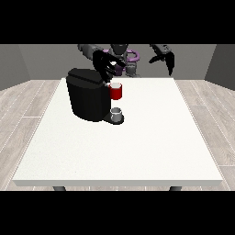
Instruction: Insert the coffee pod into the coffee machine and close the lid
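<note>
Coffee pod: I cannot make it out. Nearest, a grey cup (117, 114) sits at the coffee machine (87, 94) base, below its red holder (116, 91). My hand at the view's left (106, 64) hovers above, fingers spread; descending off-centre could knock the lid. The hand at the view's right (165, 57) hangs relaxed, upper right.

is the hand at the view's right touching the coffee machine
No, the hand at the view's right hangs in the air, well apart from the coffee machine.

Coffee machine (88, 94) top: partly hidden behind hand at the view's left (106, 65).
Pod: not discernible.
</note>
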